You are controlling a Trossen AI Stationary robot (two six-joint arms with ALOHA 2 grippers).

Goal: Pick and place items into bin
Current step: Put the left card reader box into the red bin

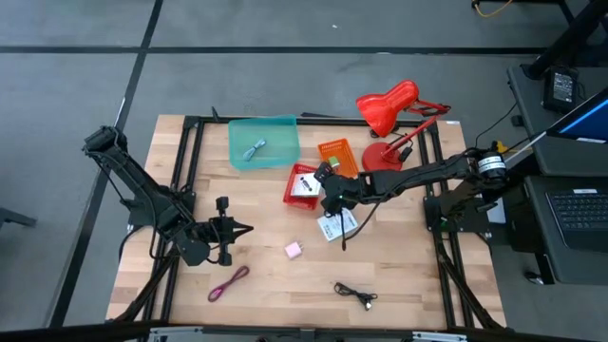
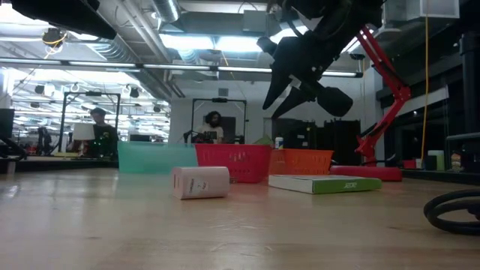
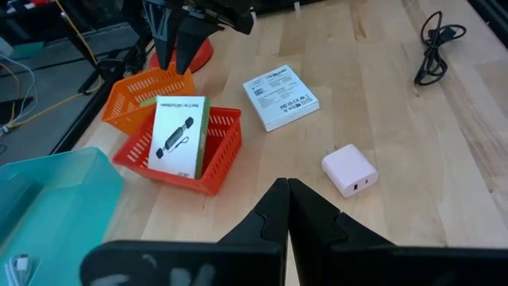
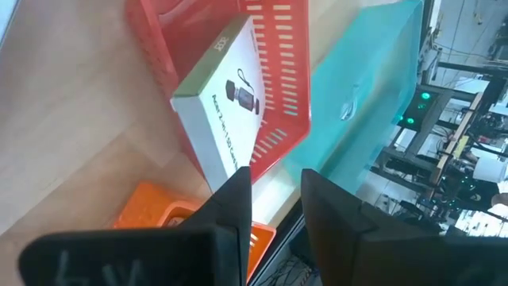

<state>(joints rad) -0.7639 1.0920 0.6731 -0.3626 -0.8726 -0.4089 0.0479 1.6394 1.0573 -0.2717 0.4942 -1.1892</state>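
Note:
A white printed packet [image 3: 178, 135] lies slanted in the red basket [image 1: 302, 185], its lower end inside and its upper end leaning on the rim. My right gripper [image 4: 275, 176] hangs open just above it, fingers [image 3: 171, 48] clear of it. A second white packet [image 1: 337, 226] lies flat on the table. The pink cube [image 1: 293, 250], a maroon cable [image 1: 228, 282] and a black cable [image 1: 354, 294] lie toward the near edge. The teal bin [image 1: 263, 142] holds a blue-grey cable [image 1: 255, 148]. My left gripper [image 3: 284, 189] waits shut at the left, above the table.
An orange basket [image 1: 335, 155] stands beside the red one, toward the far right. The red desk lamp [image 1: 389, 106] stands to the right of them, its base close under my right arm. Bare wood lies between the pink cube and the left arm. People show in the room beyond.

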